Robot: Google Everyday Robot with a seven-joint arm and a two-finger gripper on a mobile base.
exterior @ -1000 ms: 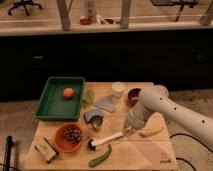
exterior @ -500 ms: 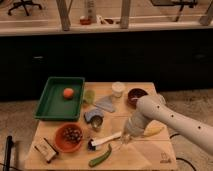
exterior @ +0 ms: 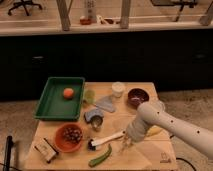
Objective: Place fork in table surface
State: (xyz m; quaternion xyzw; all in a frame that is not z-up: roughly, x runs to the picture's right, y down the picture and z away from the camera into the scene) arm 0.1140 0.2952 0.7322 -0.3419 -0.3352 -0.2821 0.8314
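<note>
My gripper (exterior: 126, 143) hangs from the white arm that reaches in from the right, low over the front middle of the light wooden table surface (exterior: 150, 156). It is shut on the fork (exterior: 122, 148), a slim pale piece that sticks out below it, close above the wood. The white-handled tool with a black head (exterior: 106, 140) lies just left of the gripper. The curved green pod (exterior: 100, 156) lies in front of that.
A green tray (exterior: 50, 107) with an orange (exterior: 68, 92) sits at back left. A red bowl (exterior: 69, 136), a small box (exterior: 45, 149), a metal can (exterior: 95, 118), a white cup (exterior: 118, 88), a dark bowl (exterior: 137, 96) and a banana (exterior: 156, 131) half behind the arm stand around.
The gripper has moved down and slightly left toward the tabletop, and the arm has bent lower over the banana. The other objects have not moved.
</note>
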